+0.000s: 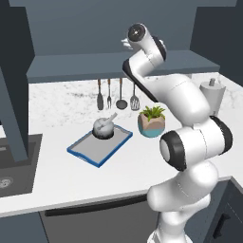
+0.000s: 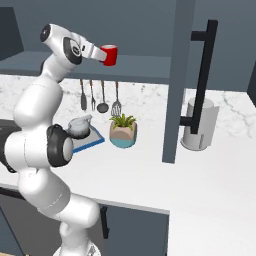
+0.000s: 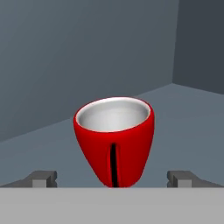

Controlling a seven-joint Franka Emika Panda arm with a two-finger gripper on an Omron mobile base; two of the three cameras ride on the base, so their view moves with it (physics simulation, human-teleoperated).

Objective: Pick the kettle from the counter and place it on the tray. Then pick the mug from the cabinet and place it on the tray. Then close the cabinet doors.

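The red mug (image 3: 113, 140) stands on the cabinet (image 3: 188, 113) shelf, its handle turned toward the hand camera. My gripper (image 3: 113, 178) is open, one fingertip (image 3: 43, 178) on each side of the mug's base with a gap to both. From the right base, the mug (image 2: 109, 55) sits just past my gripper (image 2: 101, 53). The grey kettle (image 1: 104, 127) rests on the far end of the blue-rimmed tray (image 1: 90, 153) on the counter (image 1: 61, 175). Both cabinet doors stand open: the left one (image 1: 12, 109) and the right one (image 2: 175, 75).
A teal-and-tan plant pot (image 1: 152, 122) stands right of the tray. A tall grey cylinder with a knob (image 1: 212, 97) is at the back right. Utensils (image 1: 116, 95) hang on the wall. The dark sink (image 1: 14, 166) lies at the left.
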